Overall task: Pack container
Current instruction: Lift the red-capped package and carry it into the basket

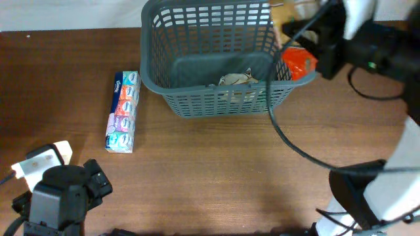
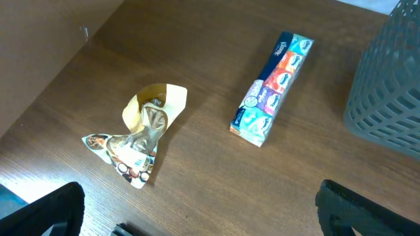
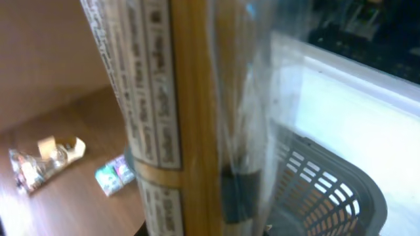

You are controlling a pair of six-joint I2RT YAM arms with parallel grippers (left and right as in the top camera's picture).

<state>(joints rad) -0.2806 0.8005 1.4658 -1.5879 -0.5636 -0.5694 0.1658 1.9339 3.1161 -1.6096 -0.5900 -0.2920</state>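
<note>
Probably light, stiff container [image 1: 216,103] at table's far edge; take by thick rim. L gripper [image 2: 203,211] jaws wide apart; R gripper [image 1: 305,54] clamped on orange packet [image 1: 300,66].

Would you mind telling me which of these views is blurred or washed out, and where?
Right wrist: the packet is too close to the lens and blurred, with a washed-out white area above the container. Left wrist: sharp on the tissue pack. Overhead: evenly lit, no strong glare.
</note>
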